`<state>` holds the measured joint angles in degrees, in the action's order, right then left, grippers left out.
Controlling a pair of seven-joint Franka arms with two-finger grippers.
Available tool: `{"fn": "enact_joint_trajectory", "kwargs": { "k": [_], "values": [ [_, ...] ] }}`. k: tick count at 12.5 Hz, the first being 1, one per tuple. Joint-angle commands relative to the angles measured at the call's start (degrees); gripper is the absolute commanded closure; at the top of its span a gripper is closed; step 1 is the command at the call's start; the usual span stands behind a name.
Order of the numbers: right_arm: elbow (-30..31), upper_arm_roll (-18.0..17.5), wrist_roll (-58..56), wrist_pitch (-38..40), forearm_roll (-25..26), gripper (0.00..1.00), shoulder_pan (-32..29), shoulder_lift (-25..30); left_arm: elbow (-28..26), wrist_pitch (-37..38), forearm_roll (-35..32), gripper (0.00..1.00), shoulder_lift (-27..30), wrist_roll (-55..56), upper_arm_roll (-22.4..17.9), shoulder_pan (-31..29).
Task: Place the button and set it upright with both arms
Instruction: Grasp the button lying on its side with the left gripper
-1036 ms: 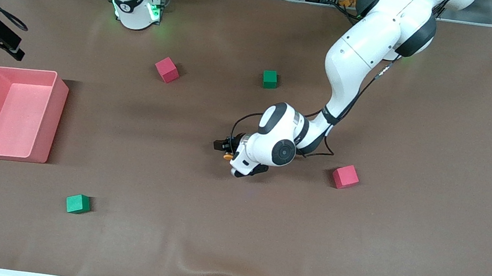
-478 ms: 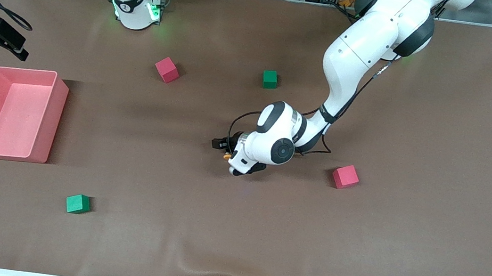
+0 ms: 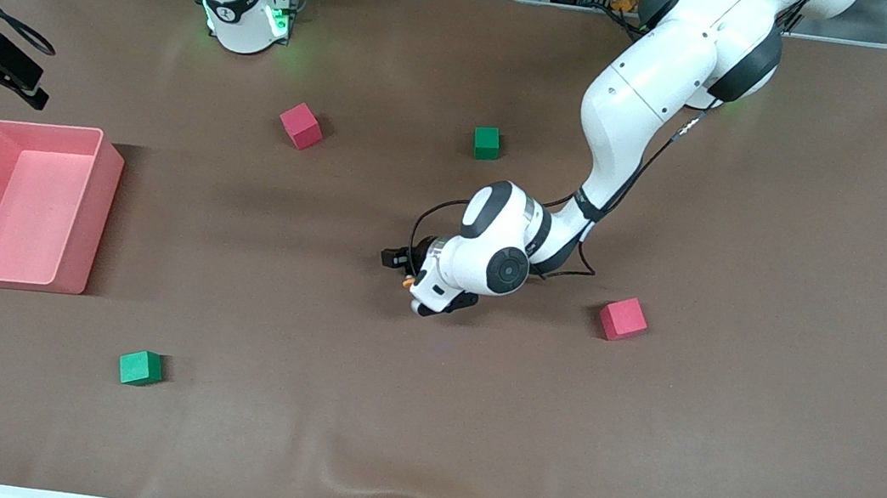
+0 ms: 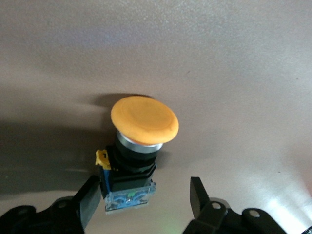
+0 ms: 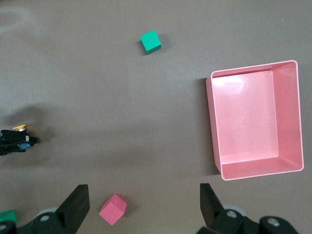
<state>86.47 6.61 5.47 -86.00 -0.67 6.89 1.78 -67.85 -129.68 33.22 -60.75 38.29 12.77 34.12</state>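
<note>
The button (image 4: 141,146) lies tipped over on the brown mat near the table's middle, its round orange cap (image 4: 144,120) pointing away from my left gripper and its bluish base (image 4: 127,196) toward it. My left gripper (image 4: 144,183) stands low around the black body. One finger (image 4: 87,204) sits against the base and the other finger (image 4: 197,194) stands apart from it, so the jaws are open. In the front view only a sliver of the button (image 3: 407,283) shows beside the left gripper (image 3: 404,271). My right gripper (image 5: 143,187) waits high over the mat, wide open and empty.
A pink bin (image 3: 93,211) stands at the right arm's end. One red cube (image 3: 301,126) and one green cube (image 3: 487,142) lie toward the bases. Another red cube (image 3: 623,318) sits beside the left arm's wrist, and a green cube (image 3: 140,368) lies nearer the camera.
The left gripper has slid a little over the button, hiding more of the orange cap, and its fingers have narrowed. The right gripper has barely shifted.
</note>
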Motion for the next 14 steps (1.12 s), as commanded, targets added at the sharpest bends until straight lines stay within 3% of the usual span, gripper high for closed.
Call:
{"fn": "enact_joint_trajectory", "kwargs": {
  "k": [1, 3, 11, 14],
  "values": [
    [-0.7, -0.1, -0.7, 0.4, 0.7, 0.00, -0.3, -0.3, 1.8, -2.1, 1.3, 0.21, -1.9, -0.6, -0.2, 1.1],
    [-0.7, 0.0, -0.7, 0.7, 0.8, 0.00, -0.4, -0.3, 1.8, -2.1, 1.4, 0.28, -1.9, -0.7, -0.2, 0.9],
    [-0.8, -0.2, -0.7, 0.7, 0.8, 0.00, -0.6, -0.3, 1.8, -2.4, 1.3, 0.33, -2.1, -0.9, -0.5, -0.1],
    [-0.8, -6.9, -0.6, 0.8, 0.7, 0.00, -7.6, -0.2, 1.8, -2.4, 1.4, 0.42, -2.1, -0.9, -0.8, -0.2]
  ]
}}
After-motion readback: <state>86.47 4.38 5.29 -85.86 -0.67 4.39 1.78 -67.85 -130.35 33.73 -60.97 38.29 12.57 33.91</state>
